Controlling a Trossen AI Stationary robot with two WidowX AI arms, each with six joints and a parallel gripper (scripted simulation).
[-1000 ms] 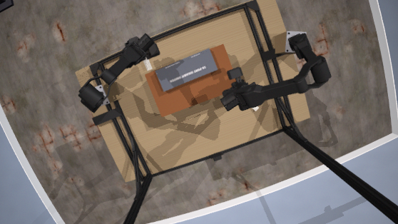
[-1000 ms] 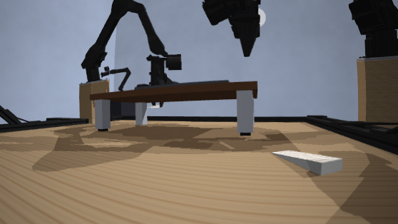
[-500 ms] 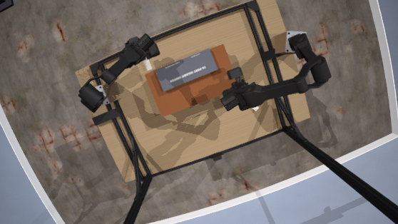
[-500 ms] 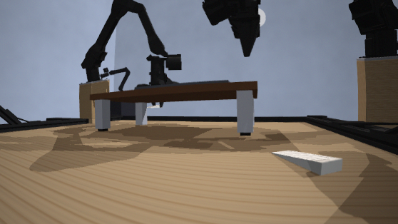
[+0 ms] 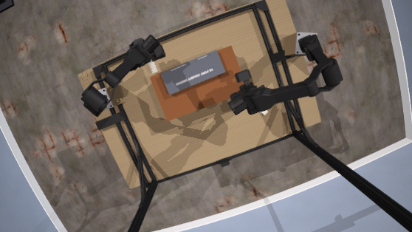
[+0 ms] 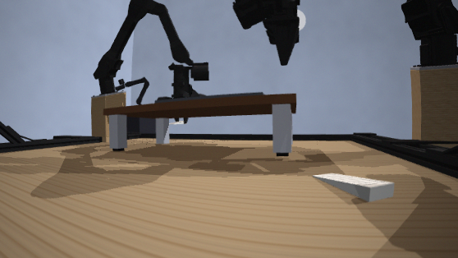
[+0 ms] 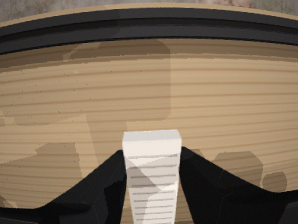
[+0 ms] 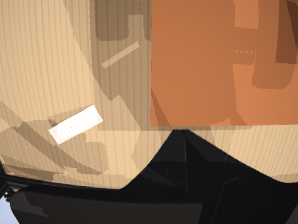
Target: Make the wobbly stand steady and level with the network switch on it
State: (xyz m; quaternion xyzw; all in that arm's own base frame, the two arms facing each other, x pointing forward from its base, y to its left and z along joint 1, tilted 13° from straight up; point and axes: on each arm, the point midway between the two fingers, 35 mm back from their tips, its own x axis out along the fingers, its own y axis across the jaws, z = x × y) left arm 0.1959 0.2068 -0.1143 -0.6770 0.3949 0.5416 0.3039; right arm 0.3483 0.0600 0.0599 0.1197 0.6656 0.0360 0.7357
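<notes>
The wooden table (image 5: 240, 133) (image 6: 164, 222) (image 7: 225, 100) (image 8: 40, 60) is carrying everything, with dark rails running along its edges. The right arm (image 5: 295, 92) (image 6: 267, 10) is reaching inward, ending close to one corner of the stand, and the left arm (image 5: 133, 57) (image 6: 116, 45) is bending down beside the stand's opposite end. The orange-brown stand (image 5: 166, 107) (image 6: 230, 108) (image 8: 195, 75) is standing on the table between them; in the exterior view its board is sloping down toward the picture's left, though I cannot tell how much of that perspective is causing. The grey network switch (image 5: 193, 74) (image 6: 234, 96) is lying on the board, nearer one long edge. Three pale legs (image 6: 282, 127) are showing below the board, the two nearer ones ending in black feet (image 6: 282, 154). The right pincer (image 5: 241, 103) (image 6: 284, 63) (image 8: 179, 137) is hanging above the table with its fingers together, holding nothing. The left pincer (image 5: 151, 59) (image 6: 180, 120) (image 7: 151, 155) is clamping a white ridged wedge (image 5: 153, 66) (image 6: 176, 122) (image 7: 152, 165) by its sides, its thick end pointing away from the stand. The loose wedge (image 5: 264, 112) (image 6: 361, 186) (image 8: 76, 124) is lying flat on the table, apart from the stand, on the right arm's side
</notes>
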